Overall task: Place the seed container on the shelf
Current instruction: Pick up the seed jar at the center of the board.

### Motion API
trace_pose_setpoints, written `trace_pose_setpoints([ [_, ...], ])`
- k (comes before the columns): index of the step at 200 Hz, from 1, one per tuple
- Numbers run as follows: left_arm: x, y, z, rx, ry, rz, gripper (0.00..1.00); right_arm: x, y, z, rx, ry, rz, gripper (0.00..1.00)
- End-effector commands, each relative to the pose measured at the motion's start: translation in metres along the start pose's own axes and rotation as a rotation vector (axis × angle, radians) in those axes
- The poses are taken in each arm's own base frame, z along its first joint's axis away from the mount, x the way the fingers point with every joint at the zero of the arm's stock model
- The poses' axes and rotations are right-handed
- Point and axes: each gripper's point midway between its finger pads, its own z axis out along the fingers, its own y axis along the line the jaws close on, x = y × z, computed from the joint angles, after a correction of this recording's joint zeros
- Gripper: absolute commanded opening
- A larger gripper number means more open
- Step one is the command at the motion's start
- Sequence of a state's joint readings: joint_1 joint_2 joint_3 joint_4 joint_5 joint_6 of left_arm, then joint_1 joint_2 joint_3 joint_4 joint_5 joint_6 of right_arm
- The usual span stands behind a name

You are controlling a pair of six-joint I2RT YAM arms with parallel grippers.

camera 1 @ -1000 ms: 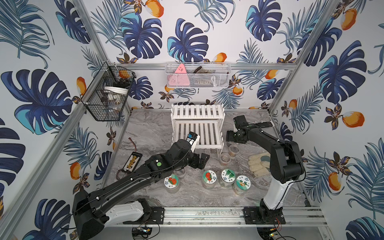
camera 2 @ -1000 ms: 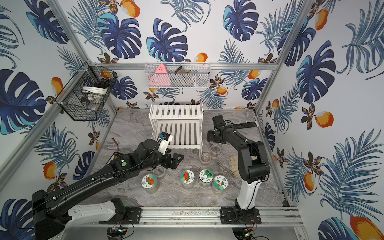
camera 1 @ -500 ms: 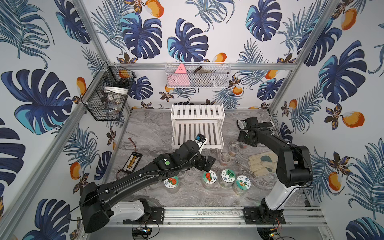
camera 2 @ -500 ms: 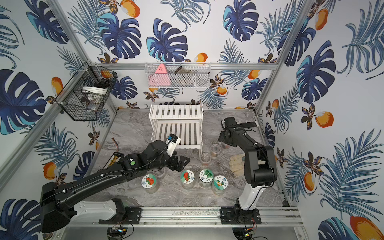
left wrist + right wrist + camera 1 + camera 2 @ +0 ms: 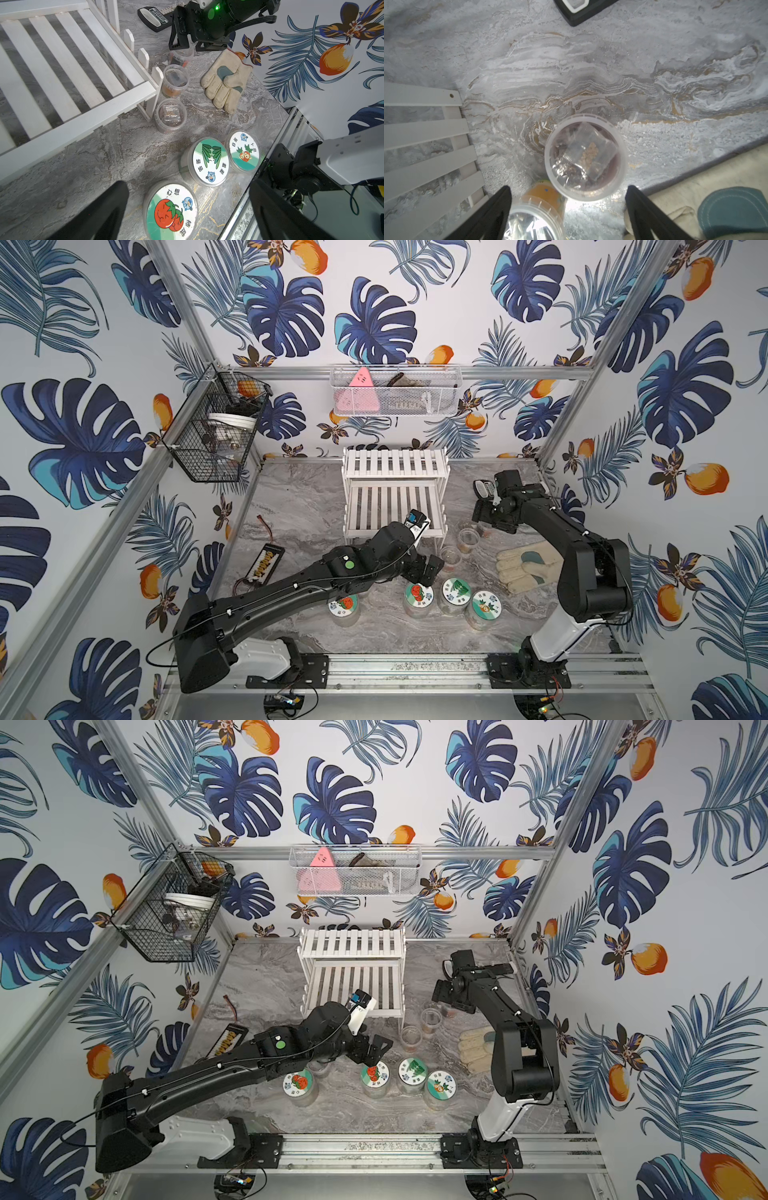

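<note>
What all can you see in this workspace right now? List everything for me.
shelf: one, white, back middle of the table
lidded seed containers: four, clear with picture lids, front row
open cups: three seen, clear, beside the shelf's front corner
glove: one, cream and teal, right side
handheld gadget: one, black, back right
beaded strip: one, black and yellow, left side
wire basket: one, black, left wall
mesh basket: one, white, back wall
left end effector: one, black, open above the tomato-lidded container
right end effector: one, black, open over the rearmost cup
</note>
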State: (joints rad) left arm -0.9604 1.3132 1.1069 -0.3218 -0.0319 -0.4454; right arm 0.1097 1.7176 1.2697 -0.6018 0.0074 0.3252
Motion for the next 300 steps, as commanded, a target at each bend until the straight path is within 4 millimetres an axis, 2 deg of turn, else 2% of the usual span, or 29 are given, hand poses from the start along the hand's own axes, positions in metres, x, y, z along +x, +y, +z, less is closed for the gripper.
trace_pose_setpoints([
  [1, -0.010, -0.007, 0.000, 0.012, -0.034, 0.013, 0.99, 0.013, 0.006, -0.003, -0.044, 0.053, -0.008, 0.89],
  [24, -0.012, -0.011, -0.001, 0.016, -0.037, 0.023, 0.99, 0.005, 0.004, -0.005, -0.027, 0.015, -0.040, 0.86],
  [64, -0.009, -0.015, 0.003, 0.006, -0.023, 0.055, 0.99, -0.015, -0.011, -0.004, 0.090, -0.028, -0.185, 0.90],
  [87, -0.008, -0.014, 0.003, -0.006, -0.013, 0.077, 0.99, -0.009, -0.008, 0.006, 0.061, 0.001, -0.312, 0.90],
  [108, -0.009, -0.014, 0.000, -0.013, -0.012, 0.095, 0.99, -0.002, -0.005, 0.012, 0.034, 0.050, -0.362, 0.90],
  [172, -0.010, -0.015, -0.005, -0.004, -0.018, 0.103, 0.99, -0.002, -0.009, 0.024, -0.008, 0.088, -0.296, 0.84],
  [206, -0.011, -0.023, 0.003, 0.012, -0.011, 0.109, 0.99, -0.008, -0.008, 0.024, -0.010, 0.064, -0.251, 0.75],
  [240, -0.019, -0.033, 0.025, -0.027, -0.010, 0.133, 0.99, -0.010, -0.018, 0.024, 0.044, 0.047, -0.149, 0.71],
  [300, -0.022, -0.042, 0.089, -0.177, 0.006, 0.151, 0.99, -0.013, -0.053, 0.012, 0.186, -0.027, 0.089, 0.71],
])
